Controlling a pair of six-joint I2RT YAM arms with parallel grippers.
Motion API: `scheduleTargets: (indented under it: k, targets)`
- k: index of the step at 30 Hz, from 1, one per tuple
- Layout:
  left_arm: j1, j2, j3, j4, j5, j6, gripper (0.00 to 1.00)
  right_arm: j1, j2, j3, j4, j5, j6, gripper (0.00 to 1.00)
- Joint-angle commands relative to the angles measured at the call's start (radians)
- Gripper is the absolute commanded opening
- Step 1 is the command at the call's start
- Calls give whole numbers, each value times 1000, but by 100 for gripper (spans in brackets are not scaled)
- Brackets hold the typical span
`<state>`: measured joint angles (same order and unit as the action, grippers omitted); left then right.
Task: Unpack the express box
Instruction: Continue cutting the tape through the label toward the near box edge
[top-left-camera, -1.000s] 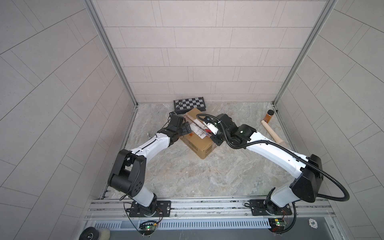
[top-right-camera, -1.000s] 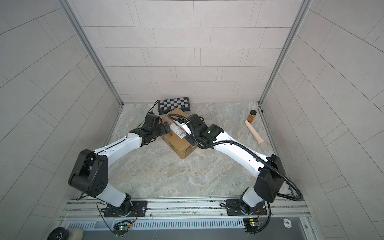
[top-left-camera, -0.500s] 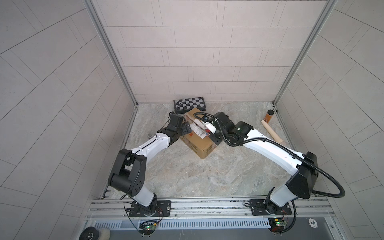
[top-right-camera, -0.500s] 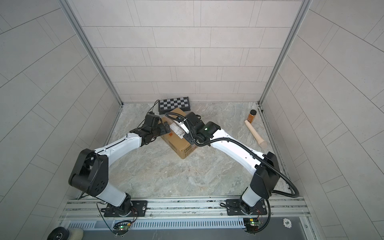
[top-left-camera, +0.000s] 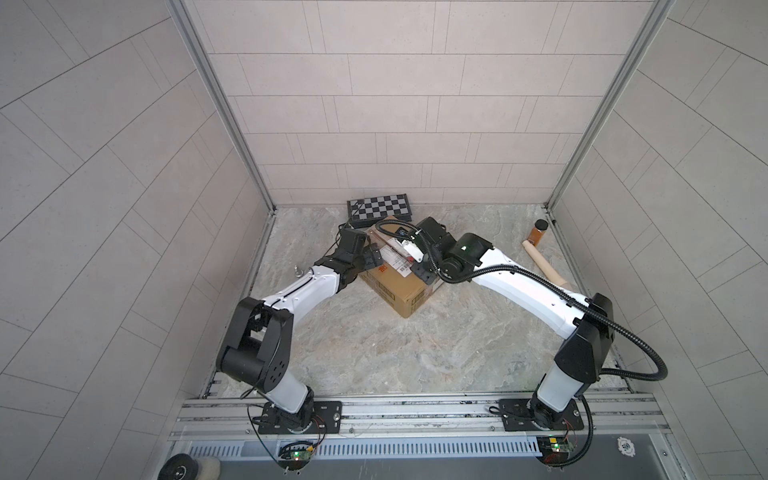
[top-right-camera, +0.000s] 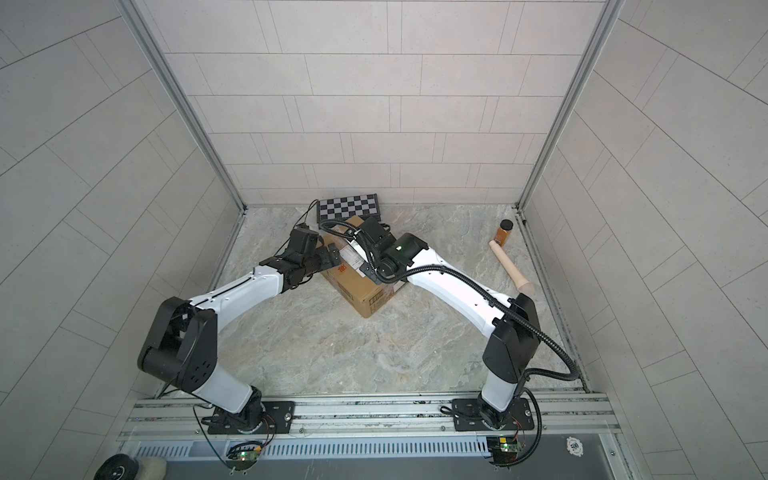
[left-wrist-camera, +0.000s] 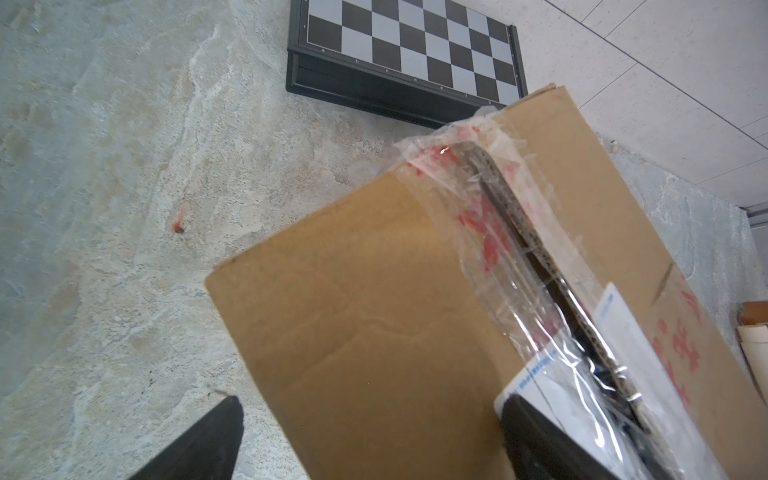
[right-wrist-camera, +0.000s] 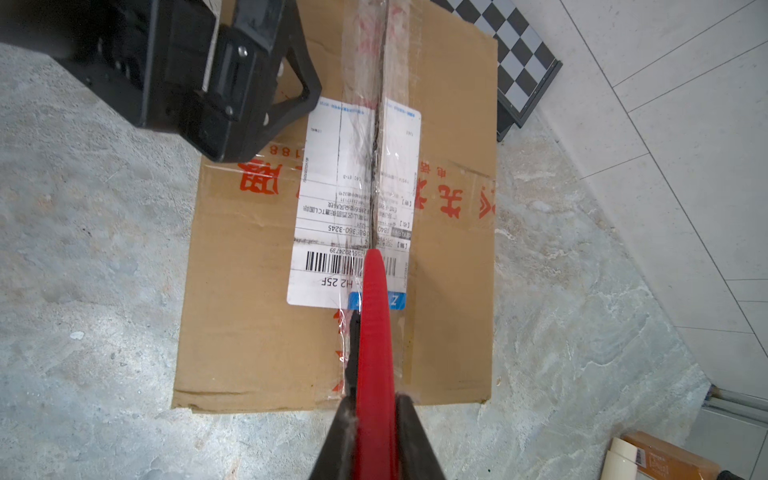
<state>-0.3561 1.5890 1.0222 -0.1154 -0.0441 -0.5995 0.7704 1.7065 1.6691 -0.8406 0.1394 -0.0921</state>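
The express box (top-left-camera: 399, 286) (top-right-camera: 361, 291), a brown carton with a white label (right-wrist-camera: 353, 199) and red characters, sits at the back middle of the floor. My right gripper (right-wrist-camera: 376, 405) (top-left-camera: 420, 270) is shut on a red cutting tool (right-wrist-camera: 374, 311). The tool's tip rests on the taped seam by the barcode. Past the tip the seam (left-wrist-camera: 511, 216) shows a dark slit under crumpled clear tape. My left gripper (left-wrist-camera: 370, 436) (top-left-camera: 372, 257) is open and straddles a top corner of the box. One of its fingers (right-wrist-camera: 297, 89) lies on the lid beside the label.
A checkered board case (top-left-camera: 380, 207) (left-wrist-camera: 411, 54) lies right behind the box against the back wall. A wooden rolling pin (top-left-camera: 544, 266) and a brown spice jar (top-left-camera: 539, 232) lie at the right wall. A small metal item (top-left-camera: 297, 271) stands near the left wall.
My right arm has pushed further left over the box, sliding the red tool along the seam. The left arm and the box have stayed where they were.
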Motion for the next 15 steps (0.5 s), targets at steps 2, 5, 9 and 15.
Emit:
scheduleTargets:
  k: [2,5,9,15]
  targets:
    - [19,60,-26,-115,-68,44,100,-5,-69,13,-141,76,-25,0]
    - [18,65,-16,-116,-66,53,100,-5,-83,11,-168,86,-26,0]
    - [19,67,-10,-119,-68,68,100,-5,-91,14,-197,112,-34,0]
    - [19,66,-11,-112,-60,71,100,-3,-88,26,-207,140,-41,0]
